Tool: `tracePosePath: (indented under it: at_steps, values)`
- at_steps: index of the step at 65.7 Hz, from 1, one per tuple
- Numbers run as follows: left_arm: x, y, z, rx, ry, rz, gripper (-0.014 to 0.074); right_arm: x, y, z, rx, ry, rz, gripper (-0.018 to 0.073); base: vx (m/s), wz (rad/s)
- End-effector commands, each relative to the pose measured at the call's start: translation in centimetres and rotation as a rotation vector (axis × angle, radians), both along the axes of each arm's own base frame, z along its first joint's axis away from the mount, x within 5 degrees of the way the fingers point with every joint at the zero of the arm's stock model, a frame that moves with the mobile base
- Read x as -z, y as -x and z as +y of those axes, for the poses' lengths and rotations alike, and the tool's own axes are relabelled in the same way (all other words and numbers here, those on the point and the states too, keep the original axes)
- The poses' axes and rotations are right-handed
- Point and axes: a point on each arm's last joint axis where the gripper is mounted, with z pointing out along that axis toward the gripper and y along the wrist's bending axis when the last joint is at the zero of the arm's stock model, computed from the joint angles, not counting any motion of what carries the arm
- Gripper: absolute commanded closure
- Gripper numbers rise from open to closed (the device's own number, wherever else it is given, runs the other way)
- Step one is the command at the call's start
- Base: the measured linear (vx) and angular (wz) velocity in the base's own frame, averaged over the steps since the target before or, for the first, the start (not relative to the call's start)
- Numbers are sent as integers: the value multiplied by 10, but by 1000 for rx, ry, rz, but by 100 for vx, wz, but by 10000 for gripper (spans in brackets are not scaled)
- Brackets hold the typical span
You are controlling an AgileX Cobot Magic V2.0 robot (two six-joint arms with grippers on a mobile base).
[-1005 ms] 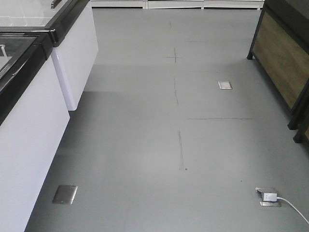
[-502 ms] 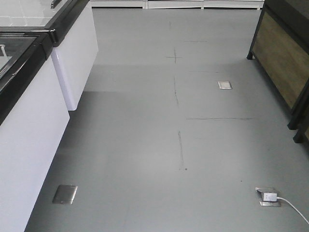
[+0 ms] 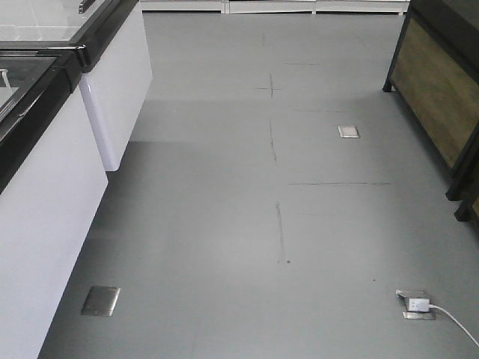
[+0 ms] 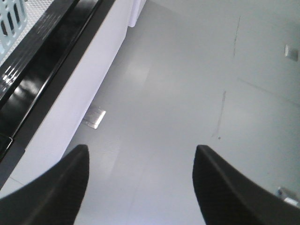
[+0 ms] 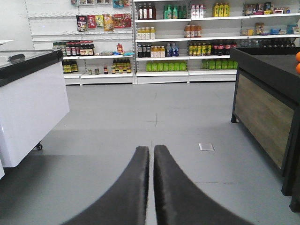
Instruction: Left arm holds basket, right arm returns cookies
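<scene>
Left wrist-mounted view shows you the left gripper (image 4: 142, 154) released, its two black fingers spread wide with only grey floor between them. In the far left corner of that view a slotted piece of the light blue basket (image 4: 10, 21) shows above the black rim of the white chest freezer (image 4: 89, 79). You cannot tell whether it rests on the freezer top. A metal floor plate (image 4: 95, 117) lies just beside the freezer's base.

From the right wrist you see the right gripper (image 5: 151, 152) clenched, fingers almost touching, a thin slit between them with nothing in it. Beyond it the floor runs to far wall shelves (image 5: 187, 42) stocked with bottles and packets. A further freezer (image 5: 33, 108) on castors stands left, and a wood-fronted black stand (image 5: 262, 112) stands right with oranges (image 5: 297, 62) at its top edge.

In the front-facing view your aisle runs between the freezers on the left and that stand on the right. Near right, a white plug (image 3: 416, 304) sits in a floor socket, and its cable (image 3: 456, 325) trails off to the right across the floor.
</scene>
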Motion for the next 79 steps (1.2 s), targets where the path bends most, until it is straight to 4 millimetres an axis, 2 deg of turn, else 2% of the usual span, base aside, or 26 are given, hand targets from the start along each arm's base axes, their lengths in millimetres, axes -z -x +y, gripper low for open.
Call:
tracePosePath:
  at_steps: [1, 6, 17, 25, 39, 56, 65, 79]
  values:
    - [-34, -2, 18, -57, 65, -121, 132, -1, 0, 0, 5, 18, -68, 570, 0, 0]
    - [-47, 0, 37, -114, 119, -168, 132, -1, 0, 0, 5, 18, -68, 570, 0, 0]
    - [-71, 17, 84, -307, 153, -282, 130, -1, 0, 0, 5, 18, -67, 570, 0, 0]
    - [-77, 27, 113, -419, 176, -330, 130, -1, 0, 0, 5, 18, -67, 570, 0, 0]
    - [-67, 30, 159, -517, 256, -386, 106, -1, 0, 0, 5, 18, -67, 570, 0, 0]
    - [-49, 2, 195, -420, 464, -579, 50, -1, 0, 0, 5, 18, -67, 570, 0, 0]
    - [-34, -15, 210, -368, 572, -645, 47, -1, 0, 0, 5, 18, -67, 570, 0, 0]
    - [-18, -31, 232, -366, 693, -771, 47, -1, 0, 0, 5, 18, -67, 570, 0, 0]
